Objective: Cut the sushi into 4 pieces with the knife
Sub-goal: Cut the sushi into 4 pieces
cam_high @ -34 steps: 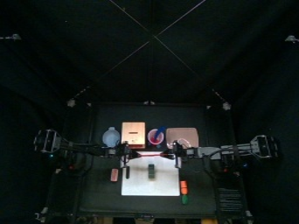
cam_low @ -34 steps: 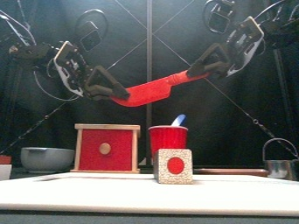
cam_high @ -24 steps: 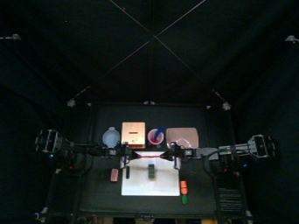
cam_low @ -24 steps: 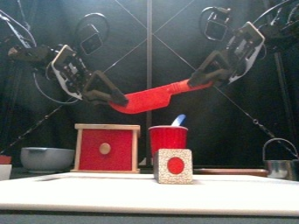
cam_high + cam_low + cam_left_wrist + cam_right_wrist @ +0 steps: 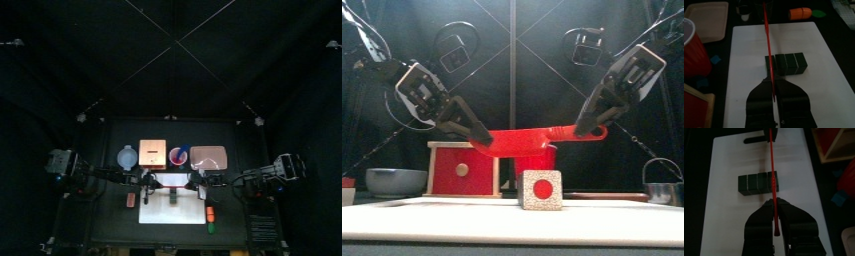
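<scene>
Top view: my left tool (image 5: 152,181) and right tool (image 5: 193,181) hang over the white cutting board (image 5: 160,212).
Front view: both tools are clenched on the red knife (image 5: 523,140), one at each end, with the blade level above the board.
Left wrist view: the sushi roll (image 5: 786,64) lies on the board, under the blade.
Right wrist view: the blade crosses the roll near one end.

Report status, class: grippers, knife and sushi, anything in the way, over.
Status: left gripper and right gripper shut on the red knife, one each end. Knife above the sushi roll on the white board, not touching. Nothing between blade and roll.
</scene>
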You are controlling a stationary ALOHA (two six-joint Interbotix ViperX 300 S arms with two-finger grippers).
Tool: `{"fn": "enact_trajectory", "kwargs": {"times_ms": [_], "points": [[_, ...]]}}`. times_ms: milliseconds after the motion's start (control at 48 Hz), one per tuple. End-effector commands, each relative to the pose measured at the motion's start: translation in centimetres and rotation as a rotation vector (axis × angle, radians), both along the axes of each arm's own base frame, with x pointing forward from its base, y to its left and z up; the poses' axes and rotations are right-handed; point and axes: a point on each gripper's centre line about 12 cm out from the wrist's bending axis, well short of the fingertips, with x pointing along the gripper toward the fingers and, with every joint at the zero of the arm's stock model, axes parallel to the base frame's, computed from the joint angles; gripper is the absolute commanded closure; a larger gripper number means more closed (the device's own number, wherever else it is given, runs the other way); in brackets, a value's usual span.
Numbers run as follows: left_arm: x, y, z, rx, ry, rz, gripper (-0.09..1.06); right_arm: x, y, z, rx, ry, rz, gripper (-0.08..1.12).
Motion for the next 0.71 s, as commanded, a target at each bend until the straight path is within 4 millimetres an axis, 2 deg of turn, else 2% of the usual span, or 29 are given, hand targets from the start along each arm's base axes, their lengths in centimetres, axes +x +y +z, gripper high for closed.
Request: {"fn": "enact_trajectory", "kwargs": {"times_ms": [21, 125, 708], "points": [[1.7, -0.5, 1.9, -0.006, -0.072, -0.009, 0.73, 0.6, -0.1, 0.7, 0.002, -0.023, -0.006, 0.97], [1.7, -1.0, 1.5, -0.004, -0.061, -0.023, 0.73, 0.6, -0.2, 0.3, 0.004, -0.006, -0.010, 0.97], [2.5, -1.1, 0.1, -0.003, -0.029, -0.025, 0.73, 0.8, -0.4, -0.6, -0.004, 0.030, -0.011, 0.97]]}}
